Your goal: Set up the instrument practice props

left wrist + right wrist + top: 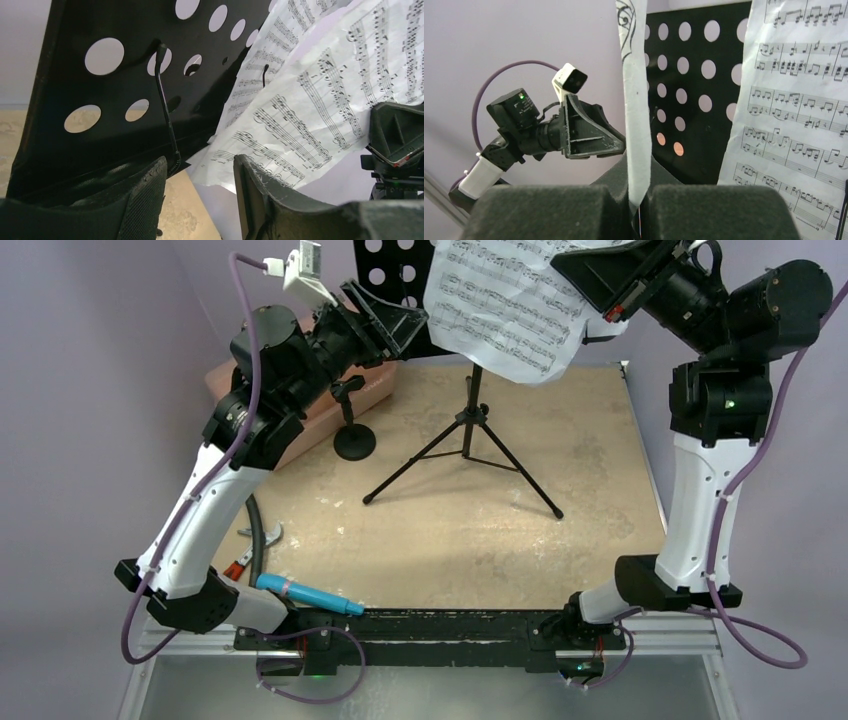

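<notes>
Top view: black tripod music stand (pixel 470 420) at centre of the table (pixel 600 490); sheet-music page (pixel 500 315) hanging across its perforated desk (pixel 392 260) at 12 o'clock; left gripper (pixel 408 328) at 11 o'clock, right gripper (pixel 580 270) at 1 o'clock; mic stand (pixel 354 443) upright at 9 o'clock of the tripod; cyan microphone (pixel 305 594) lying at 7 o'clock. Left wrist view: jaws about half apart, clasping nothing, desk ledge and page corner just beyond the fingers (pixel 145 200). Right wrist view: jaws pressed together on the page's edge; second page (pixel 804 100) flat against the desk at 3 o'clock.
</notes>
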`<state>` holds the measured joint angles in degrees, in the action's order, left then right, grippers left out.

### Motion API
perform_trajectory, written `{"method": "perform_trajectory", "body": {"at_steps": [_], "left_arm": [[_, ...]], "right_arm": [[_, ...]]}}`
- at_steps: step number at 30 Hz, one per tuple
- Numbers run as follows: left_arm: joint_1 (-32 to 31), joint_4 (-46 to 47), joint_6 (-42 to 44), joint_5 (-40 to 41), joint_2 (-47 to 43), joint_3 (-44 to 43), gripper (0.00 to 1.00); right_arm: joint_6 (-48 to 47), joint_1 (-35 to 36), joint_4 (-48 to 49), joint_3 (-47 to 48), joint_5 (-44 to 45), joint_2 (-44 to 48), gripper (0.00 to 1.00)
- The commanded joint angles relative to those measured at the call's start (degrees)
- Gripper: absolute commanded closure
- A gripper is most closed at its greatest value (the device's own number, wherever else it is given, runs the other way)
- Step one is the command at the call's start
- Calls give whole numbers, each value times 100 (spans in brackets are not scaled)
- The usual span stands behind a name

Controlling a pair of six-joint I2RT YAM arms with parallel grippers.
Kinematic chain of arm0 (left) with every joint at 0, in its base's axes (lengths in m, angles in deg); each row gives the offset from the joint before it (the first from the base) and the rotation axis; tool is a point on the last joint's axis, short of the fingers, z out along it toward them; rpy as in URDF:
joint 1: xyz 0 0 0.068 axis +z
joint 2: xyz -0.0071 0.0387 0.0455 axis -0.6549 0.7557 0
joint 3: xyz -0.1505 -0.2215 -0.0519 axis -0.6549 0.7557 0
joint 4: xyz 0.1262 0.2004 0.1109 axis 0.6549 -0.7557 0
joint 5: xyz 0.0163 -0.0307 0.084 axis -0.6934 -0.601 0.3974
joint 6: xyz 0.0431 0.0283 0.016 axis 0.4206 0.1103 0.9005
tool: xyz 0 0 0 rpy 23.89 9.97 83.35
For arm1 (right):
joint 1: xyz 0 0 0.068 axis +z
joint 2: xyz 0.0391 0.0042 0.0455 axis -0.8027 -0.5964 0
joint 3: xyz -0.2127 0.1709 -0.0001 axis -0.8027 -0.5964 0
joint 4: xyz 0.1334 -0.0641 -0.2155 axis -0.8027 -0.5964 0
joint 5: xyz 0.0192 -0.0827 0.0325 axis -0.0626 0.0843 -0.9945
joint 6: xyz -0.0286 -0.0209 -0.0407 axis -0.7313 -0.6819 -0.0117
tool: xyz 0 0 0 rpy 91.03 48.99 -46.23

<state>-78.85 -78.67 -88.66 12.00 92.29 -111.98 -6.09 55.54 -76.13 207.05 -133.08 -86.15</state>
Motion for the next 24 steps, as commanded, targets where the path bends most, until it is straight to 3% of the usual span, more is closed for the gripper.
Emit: {"method": "perform_trajectory", "body": {"at_steps": [1,7,24], "left_arm": [[22,328,-93,169,71,-268,52],[15,357,-84,418,97,-274,61],[43,575,-150,573,266,-189,75]], "right_arm": [[175,-39,505,286,-33,-64,100],[31,-35,530,318,99,-114,100],[-399,-30,711,51,294,-146,100]]}}
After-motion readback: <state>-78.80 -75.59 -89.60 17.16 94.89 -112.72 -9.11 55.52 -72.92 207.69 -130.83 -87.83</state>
